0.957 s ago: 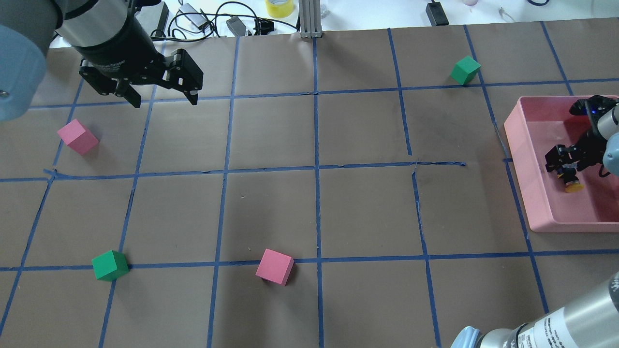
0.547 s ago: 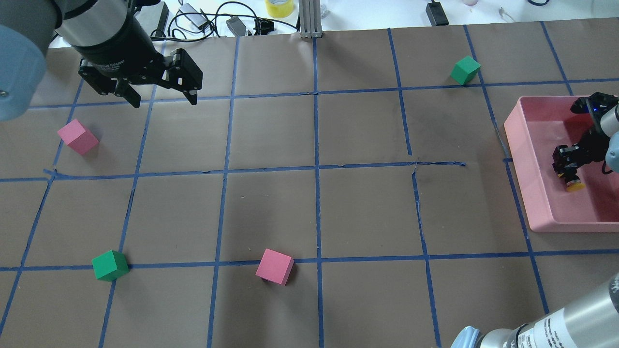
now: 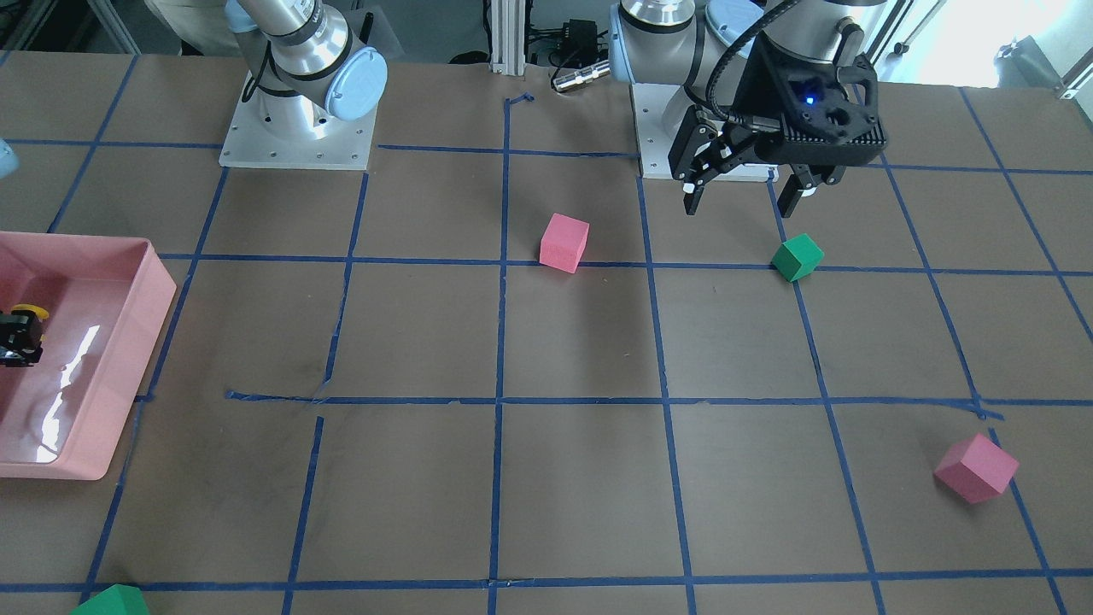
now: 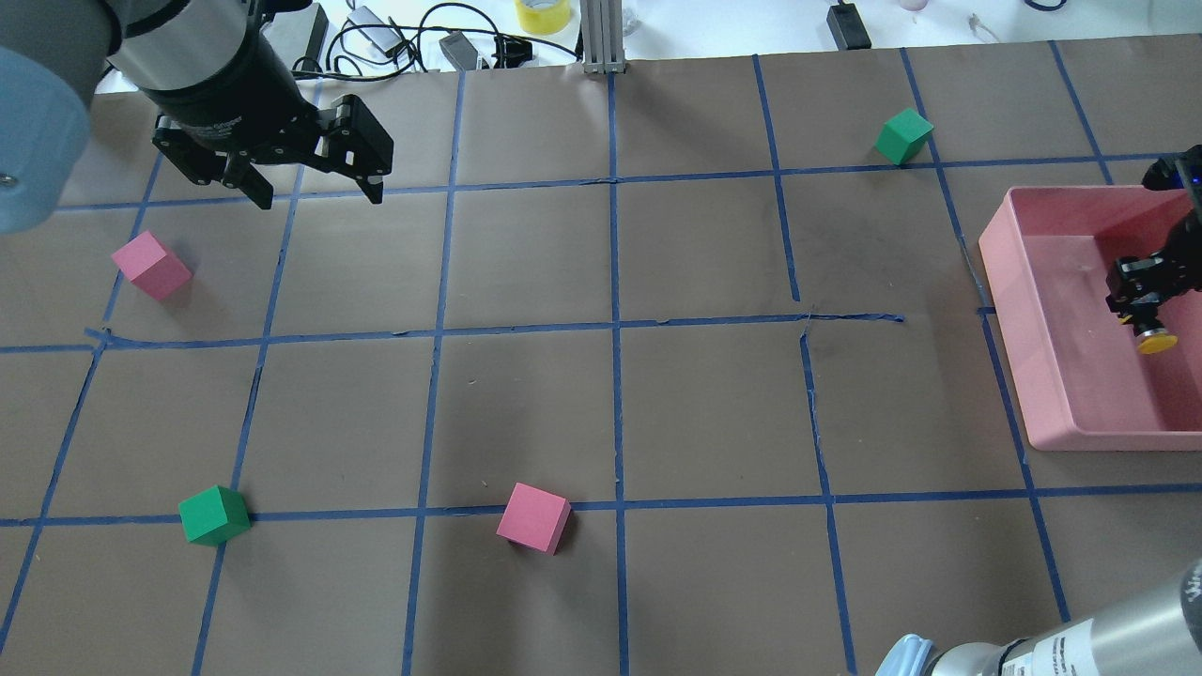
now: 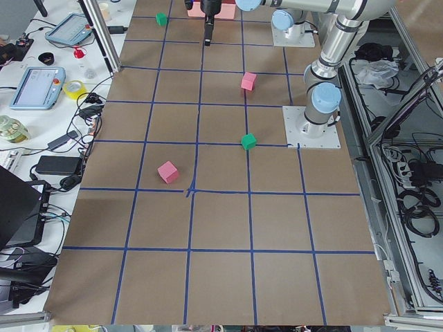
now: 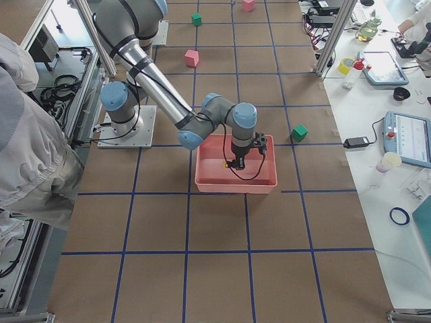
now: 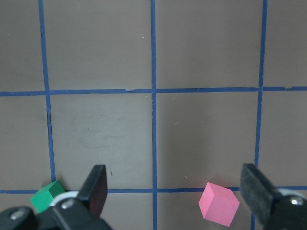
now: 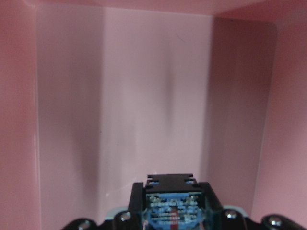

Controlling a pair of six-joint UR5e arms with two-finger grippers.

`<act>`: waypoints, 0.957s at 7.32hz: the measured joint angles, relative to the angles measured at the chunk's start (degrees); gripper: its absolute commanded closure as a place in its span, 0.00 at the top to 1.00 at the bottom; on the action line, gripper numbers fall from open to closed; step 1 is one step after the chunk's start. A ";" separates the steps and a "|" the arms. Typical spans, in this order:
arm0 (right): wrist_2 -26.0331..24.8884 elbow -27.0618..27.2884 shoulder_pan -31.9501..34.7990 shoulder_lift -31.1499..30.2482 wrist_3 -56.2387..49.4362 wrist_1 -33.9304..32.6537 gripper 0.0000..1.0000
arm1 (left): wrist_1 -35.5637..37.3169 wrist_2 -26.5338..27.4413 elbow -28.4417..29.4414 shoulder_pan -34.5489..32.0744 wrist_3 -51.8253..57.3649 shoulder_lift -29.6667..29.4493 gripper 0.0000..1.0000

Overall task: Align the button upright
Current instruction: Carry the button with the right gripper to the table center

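Observation:
The button (image 4: 1153, 338) has its yellow cap sticking out of my right gripper (image 4: 1140, 308), which is shut on its black body inside the pink tray (image 4: 1038, 376). The cap points toward the robot's side, so the button is tilted rather than upright. In the front view the cap (image 3: 31, 312) shows at the left edge above the gripper (image 3: 17, 342). The right wrist view shows the button's base block (image 8: 172, 203) between the fingers. My left gripper (image 4: 319, 195) hovers open and empty over the far left of the table. It also shows in the front view (image 3: 739, 205).
Two pink cubes (image 4: 150, 266) (image 4: 533, 518) and two green cubes (image 4: 214, 514) (image 4: 903, 136) lie scattered on the brown, blue-taped table. The tray's walls surround my right gripper. Cables and tape rolls lie beyond the far edge.
My right gripper has risen a little inside the tray with the button in it, and the yellow cap went with it. The left arm has not moved.

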 measured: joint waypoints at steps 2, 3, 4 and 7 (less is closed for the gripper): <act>0.07 -6.79 2.79 -2.67 0.41 10.14 0.00 | -0.01 0.00 0.00 0.00 0.00 0.00 1.00; 0.08 -10.38 6.33 -3.64 1.21 14.16 0.00 | -0.01 0.00 0.00 0.00 0.00 0.00 1.00; 0.05 -12.84 11.43 -4.25 4.12 16.48 0.00 | -0.01 0.00 0.00 0.00 0.00 0.00 1.00; 0.06 -14.80 30.40 -4.19 24.91 17.72 0.00 | 0.05 0.00 0.03 0.00 0.00 0.00 1.00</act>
